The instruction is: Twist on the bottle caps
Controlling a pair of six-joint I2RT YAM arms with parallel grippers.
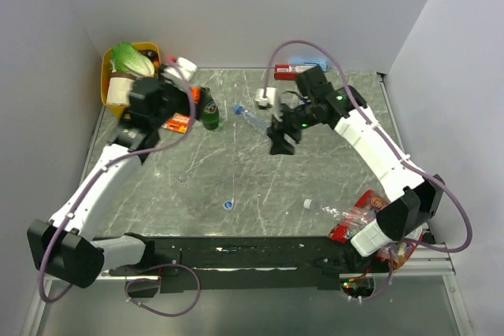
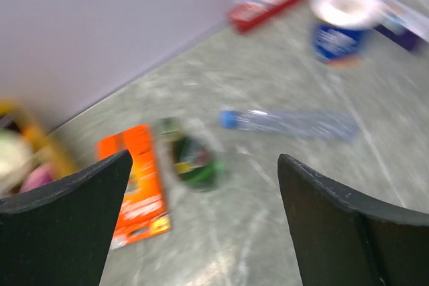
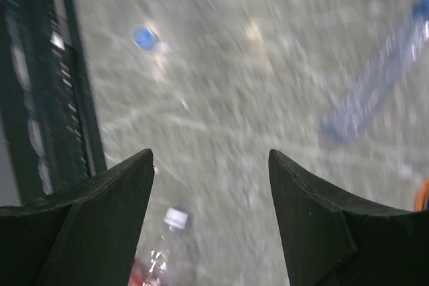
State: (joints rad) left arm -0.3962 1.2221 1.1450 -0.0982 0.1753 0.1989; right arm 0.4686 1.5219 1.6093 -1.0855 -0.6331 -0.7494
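Hovering open and empty, the left gripper [image 2: 204, 157] faced a capped bottle [image 2: 295, 124] beyond its fingers, while the right gripper [image 3: 210, 155], likewise open and empty, framed an apparently uncapped bottle [image 3: 175, 222] between its fingers, with a loose blue cap [image 3: 142, 37] farther ahead, probably to pick one.

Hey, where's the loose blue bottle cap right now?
In the top view, the small round blue plastic cap lies alone on the grey table, just left of centre, close to the black rail by the arm bases.
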